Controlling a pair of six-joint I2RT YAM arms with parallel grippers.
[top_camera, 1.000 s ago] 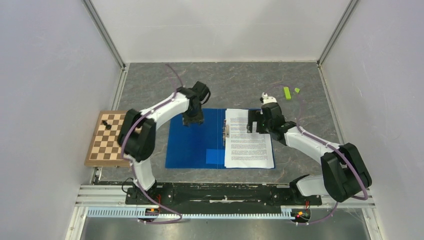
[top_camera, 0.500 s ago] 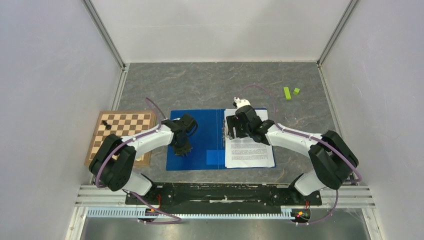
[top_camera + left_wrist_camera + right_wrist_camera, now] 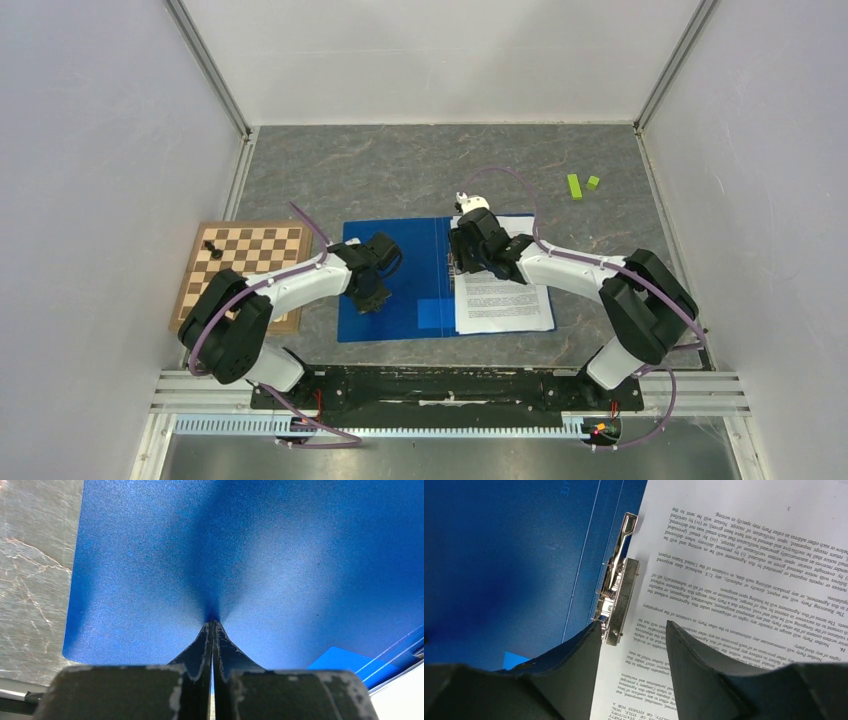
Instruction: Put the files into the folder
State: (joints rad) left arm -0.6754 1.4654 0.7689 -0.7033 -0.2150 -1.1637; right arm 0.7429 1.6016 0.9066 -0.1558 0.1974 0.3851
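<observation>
Where the right arm (image 3: 560, 268) crosses, files (image 3: 505, 300) corner hidden | folder (image 3: 410, 270) partly covered

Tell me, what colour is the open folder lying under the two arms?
The folder is bright blue, seen most plainly in the left wrist view.

the files (image 3: 749, 540) carry dense black print, upside down in the right wrist view — "agreement", "united states", "notice" and "16" are legible.

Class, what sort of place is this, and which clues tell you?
Probably a robotics lab test cell: two robot arms bolted at the edge of a table, plain white walls around it, and props like a chessboard and folder.
</observation>
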